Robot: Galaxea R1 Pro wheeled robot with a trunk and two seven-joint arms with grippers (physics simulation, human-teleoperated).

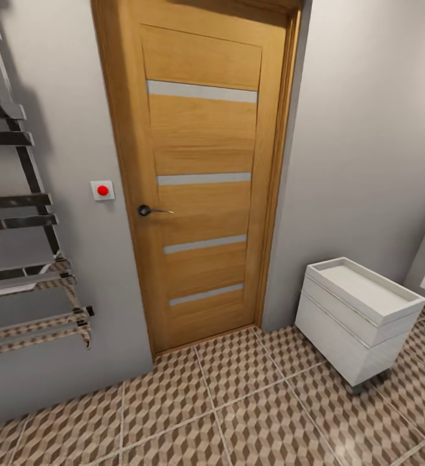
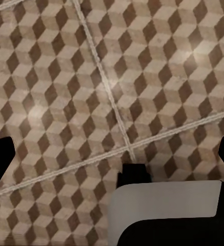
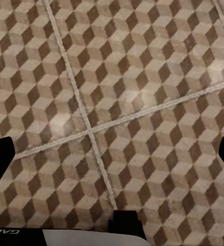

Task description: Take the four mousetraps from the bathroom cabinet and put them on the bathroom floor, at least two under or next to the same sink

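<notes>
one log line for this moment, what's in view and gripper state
phase: in transit | head view: closed wooden door, white drawer unit, bathroom floor | left gripper: open | right gripper: open

The head camera looks forward and somewhat down from standing height at a closed orange-brown wooden door with pale horizontal strips point(image 1: 203, 188) set in a grey wall, with a low white boxy drawer unit with a tray top point(image 1: 358, 317) near its right side. The cube-patterned brown, beige and white tiled floor point(image 1: 238, 408) fills its lower edge. Both wrist cameras face down at that same tiled floor point(image 2: 91, 77) point(image 3: 142, 77) from well above it, each showing crossing pale grout lines.
</notes>
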